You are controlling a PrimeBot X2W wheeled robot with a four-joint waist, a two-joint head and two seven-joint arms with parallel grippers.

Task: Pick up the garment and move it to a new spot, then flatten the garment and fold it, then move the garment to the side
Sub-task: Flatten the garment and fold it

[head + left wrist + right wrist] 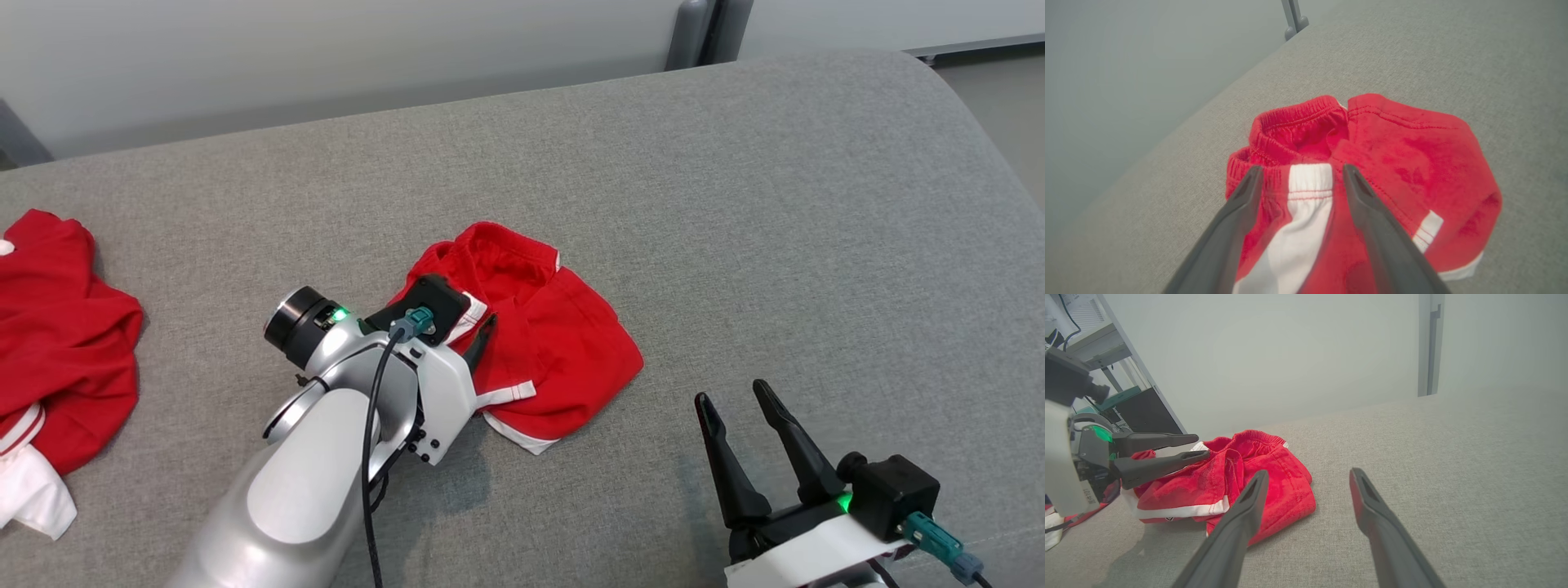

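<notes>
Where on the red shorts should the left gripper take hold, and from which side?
Probably the bunched elastic waistband of the red shorts, by the white side stripe. Come from the robot's left and above: the open left gripper frames that stripe, and the waistband stands up as a ridge while the rest lies flatter.

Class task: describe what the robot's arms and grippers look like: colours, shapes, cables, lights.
The left arm has a rounded silver-grey shell, white wrist housing, black cable and green light. The left gripper and right gripper each carry two long, dark, tapering fingers, a black camera block and a teal plug.
</notes>
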